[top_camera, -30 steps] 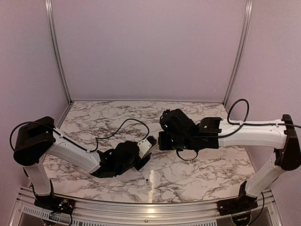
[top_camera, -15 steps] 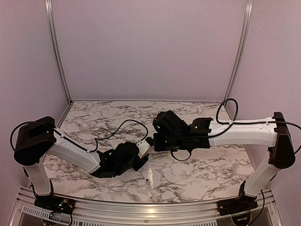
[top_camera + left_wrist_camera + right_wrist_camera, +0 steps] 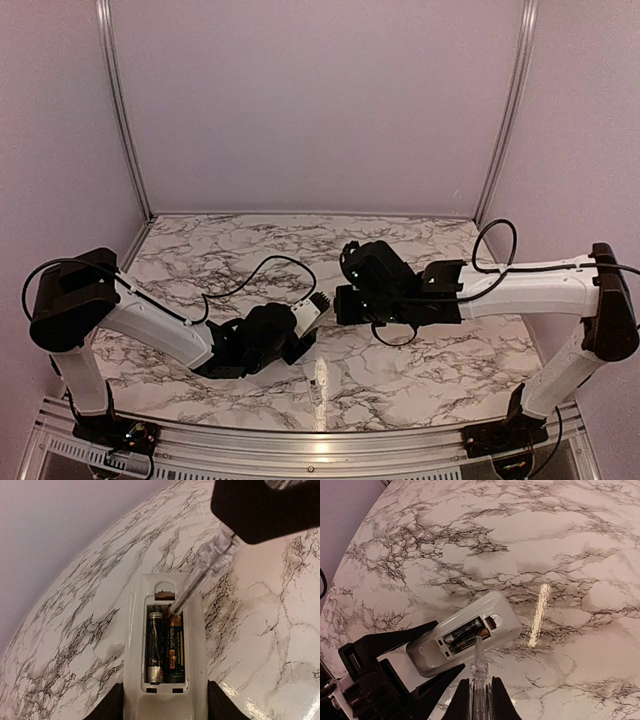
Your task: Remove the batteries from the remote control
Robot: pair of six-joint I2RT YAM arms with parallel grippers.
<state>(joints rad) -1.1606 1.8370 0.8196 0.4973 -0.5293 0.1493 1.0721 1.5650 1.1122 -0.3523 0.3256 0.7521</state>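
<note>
My left gripper is shut on the white remote control and holds it back side up above the table. Its cover is off and two dark batteries lie side by side in the recess. My right gripper is shut on a clear thin tool. The tool's tip touches the far end of one battery. The tool also shows in the left wrist view. In the top view the remote sits between the left gripper and the right gripper.
A thin pale strip lies on the marble table near the front edge, below the grippers. Black cables hang from both arms. Metal rails and purple walls close in the table at the back and sides.
The right gripper swung left toward the remote, then came back slightly to the right. The left gripper with the remote has barely shifted.
</note>
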